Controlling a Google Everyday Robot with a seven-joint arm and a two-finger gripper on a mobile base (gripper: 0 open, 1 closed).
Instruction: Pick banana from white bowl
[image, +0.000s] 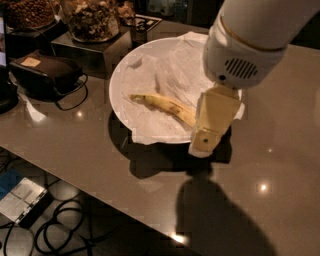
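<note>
Banana (162, 104) lay on the crinkled paper (175, 70) inside the white bowl (117, 75), which stood on the bench (280, 165). Its right end was hidden behind the gripper (204, 142). I noted the gripper at the bowl's near-right rim, still high over that end of the fruit. I could not tell whether it was released or clenched. I judged the approach still under way; the banana was not lifted, so securing it and raising it clear remained.

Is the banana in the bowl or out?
In: the banana lies on paper inside the bowl; the gripper hangs over one end.
</note>
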